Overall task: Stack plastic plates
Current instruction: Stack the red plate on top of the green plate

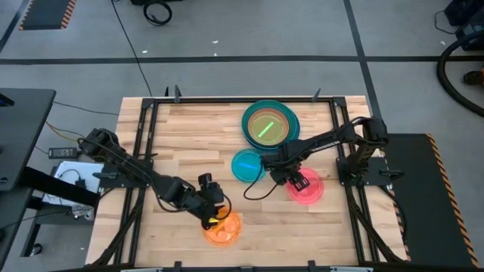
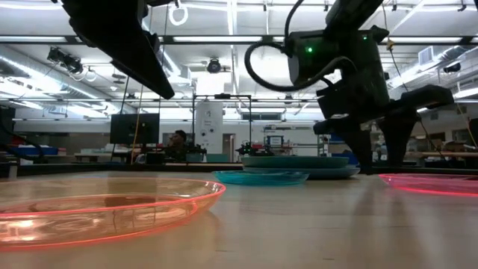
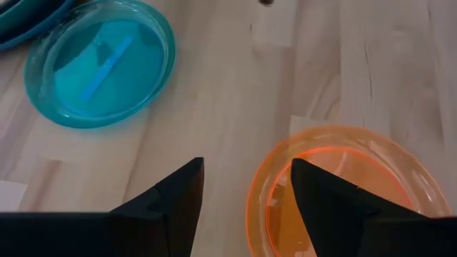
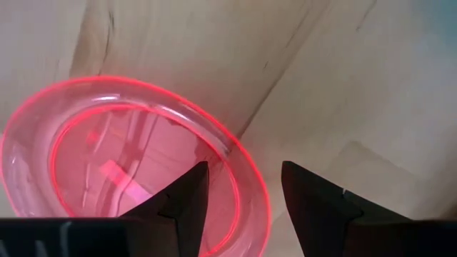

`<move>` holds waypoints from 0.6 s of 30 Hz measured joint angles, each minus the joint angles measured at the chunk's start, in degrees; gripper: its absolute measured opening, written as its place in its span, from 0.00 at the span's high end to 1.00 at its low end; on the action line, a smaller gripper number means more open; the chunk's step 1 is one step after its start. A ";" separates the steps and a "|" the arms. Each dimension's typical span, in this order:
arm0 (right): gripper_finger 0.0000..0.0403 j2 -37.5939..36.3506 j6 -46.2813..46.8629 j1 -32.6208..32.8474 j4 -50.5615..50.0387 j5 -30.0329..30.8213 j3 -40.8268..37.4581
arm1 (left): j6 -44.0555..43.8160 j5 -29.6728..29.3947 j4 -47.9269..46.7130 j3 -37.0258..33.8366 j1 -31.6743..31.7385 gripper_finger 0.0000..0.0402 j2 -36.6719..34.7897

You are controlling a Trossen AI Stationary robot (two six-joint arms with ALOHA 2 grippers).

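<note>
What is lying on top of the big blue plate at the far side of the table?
A teal-green plate lies nested on the blue plate, covering most of it; only the blue rim shows. Whether further plates sit between them cannot be seen.

- A stack of big plates (image 1: 270,125) sits in the upper middle of the table (image 1: 189,143) in the high view.
- A small plate (image 1: 246,165) lies just below that stack, touching its lower left edge.
- Another small plate (image 1: 305,187) lies to the right of it, under the right gripper (image 1: 291,178).
- A third small plate (image 1: 222,227) lies at the lower middle, under the left gripper (image 1: 211,219).
</note>
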 joint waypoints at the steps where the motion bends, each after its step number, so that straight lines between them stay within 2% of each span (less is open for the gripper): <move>1: 0.54 0.20 -0.23 -0.16 -0.33 -0.05 0.00 | -0.39 -0.02 0.08 0.00 0.00 0.46 0.00; 18: 0.55 0.11 -6.87 -4.51 -0.14 -2.42 -0.02 | -2.73 0.39 1.28 0.00 -0.37 0.46 0.00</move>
